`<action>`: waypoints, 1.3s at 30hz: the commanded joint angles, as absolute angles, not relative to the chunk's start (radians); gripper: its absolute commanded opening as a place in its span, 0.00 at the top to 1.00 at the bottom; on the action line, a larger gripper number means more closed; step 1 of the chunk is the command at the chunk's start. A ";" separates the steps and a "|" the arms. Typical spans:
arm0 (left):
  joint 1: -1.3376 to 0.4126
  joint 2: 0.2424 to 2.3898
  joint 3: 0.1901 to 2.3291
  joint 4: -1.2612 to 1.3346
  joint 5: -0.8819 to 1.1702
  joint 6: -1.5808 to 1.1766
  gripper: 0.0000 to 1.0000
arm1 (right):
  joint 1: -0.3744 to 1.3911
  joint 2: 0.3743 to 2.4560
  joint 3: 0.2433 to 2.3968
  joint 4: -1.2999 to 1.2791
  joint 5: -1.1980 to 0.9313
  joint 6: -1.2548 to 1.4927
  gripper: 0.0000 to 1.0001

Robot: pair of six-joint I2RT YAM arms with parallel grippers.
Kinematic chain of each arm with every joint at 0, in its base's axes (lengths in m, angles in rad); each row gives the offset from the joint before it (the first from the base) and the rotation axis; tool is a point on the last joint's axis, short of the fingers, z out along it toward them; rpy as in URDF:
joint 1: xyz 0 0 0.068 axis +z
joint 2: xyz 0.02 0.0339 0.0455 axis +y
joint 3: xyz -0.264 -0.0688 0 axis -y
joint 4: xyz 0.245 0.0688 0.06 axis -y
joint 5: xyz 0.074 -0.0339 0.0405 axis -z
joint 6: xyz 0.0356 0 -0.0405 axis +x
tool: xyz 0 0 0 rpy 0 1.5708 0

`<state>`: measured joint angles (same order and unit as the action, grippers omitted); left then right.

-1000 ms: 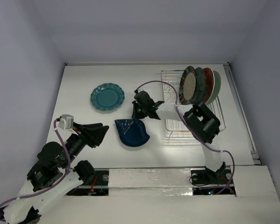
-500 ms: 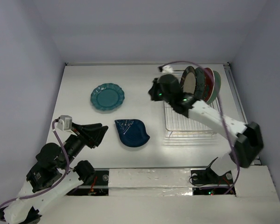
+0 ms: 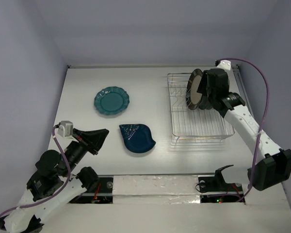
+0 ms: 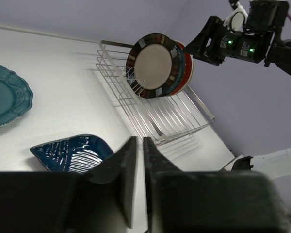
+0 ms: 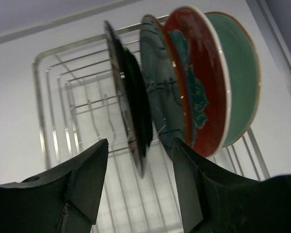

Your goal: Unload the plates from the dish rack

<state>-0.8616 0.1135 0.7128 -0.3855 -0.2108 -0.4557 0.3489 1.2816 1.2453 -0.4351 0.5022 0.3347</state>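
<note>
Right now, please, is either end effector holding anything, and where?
Nothing is held: right end effector open by the front plate; left end effector empty.

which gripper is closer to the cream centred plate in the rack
Right. The right gripper is open at the edge of the cream-centred plate; the left gripper is far across the table, beside the blue leaf dish.

We record: teal scalloped plate (image 3: 111, 101), dark blue leaf plate (image 3: 137, 138), silver wire rack (image 3: 184, 127), cream-centred plate (image 4: 154, 63) with dark banded rim, dark teal plate (image 5: 157, 97), red plate (image 5: 199, 97) with teal motif, pale green plate (image 5: 240, 77) with brown edge.
</note>
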 commanded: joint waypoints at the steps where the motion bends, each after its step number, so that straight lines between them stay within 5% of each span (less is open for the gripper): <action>1: -0.854 0.117 0.709 -0.341 -0.207 -0.448 0.90 | 0.301 1.330 1.264 -0.445 0.463 0.288 0.40; 4: -0.854 0.110 0.709 -0.341 -0.207 -0.448 0.79 | 0.262 1.406 1.290 -0.437 0.442 0.284 0.41; 14: -0.854 0.074 0.706 -0.333 -0.207 -0.445 0.78 | 0.262 1.563 1.452 -0.546 0.489 0.224 0.63; 22: -0.854 0.074 0.706 -0.330 -0.207 -0.443 0.73 | 0.262 1.557 1.494 -0.586 0.525 0.173 0.99; 39: -0.854 0.072 0.704 -0.333 -0.207 -0.449 0.68 | 0.318 1.434 1.646 -0.597 0.586 0.117 1.00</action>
<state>-0.8616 0.0822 0.7128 -0.3843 -0.2108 -0.4534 0.2924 1.5452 1.5223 -0.6941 0.4999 0.1410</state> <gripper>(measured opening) 0.314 0.102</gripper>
